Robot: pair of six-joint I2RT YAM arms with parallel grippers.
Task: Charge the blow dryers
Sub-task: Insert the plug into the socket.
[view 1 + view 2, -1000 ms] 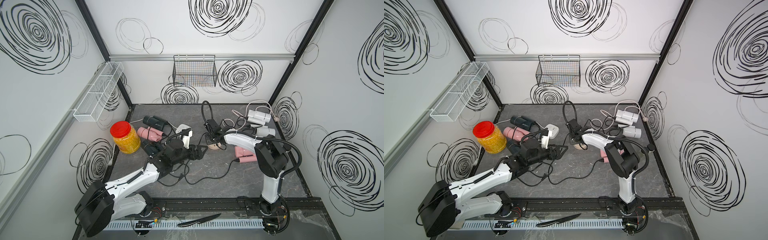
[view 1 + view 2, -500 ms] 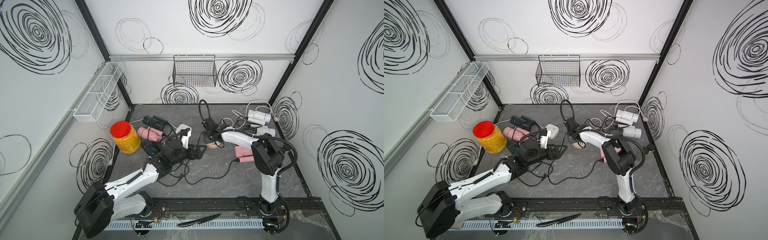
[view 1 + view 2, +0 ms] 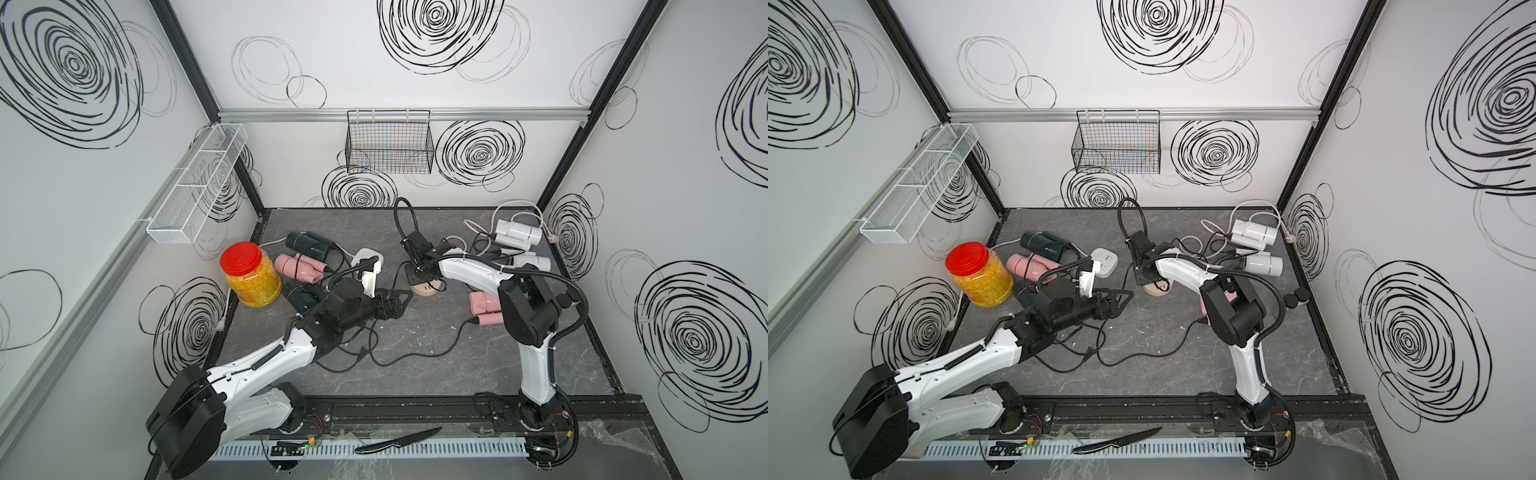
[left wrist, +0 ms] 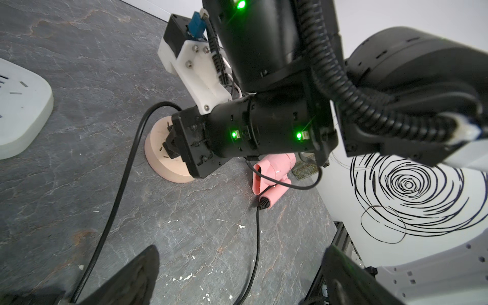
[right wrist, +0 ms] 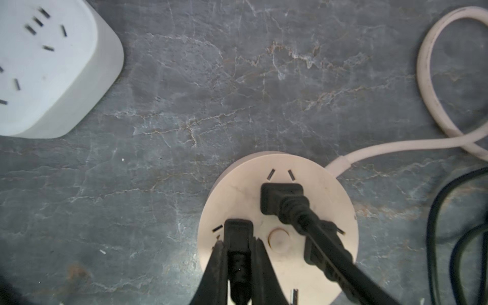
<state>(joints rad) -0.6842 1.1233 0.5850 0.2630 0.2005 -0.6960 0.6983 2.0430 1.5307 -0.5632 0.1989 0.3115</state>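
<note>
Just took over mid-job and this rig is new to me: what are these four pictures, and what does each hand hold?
Two robot arms work over a dark table. Both top views look down on everything; each wrist camera looks past its own hand. Blow dryers, a jar, a white power strip and a round socket hub lie there. The right hand is shut on a black plug at the hub, beside another plug already seated. The left hand is open and empty.
</note>
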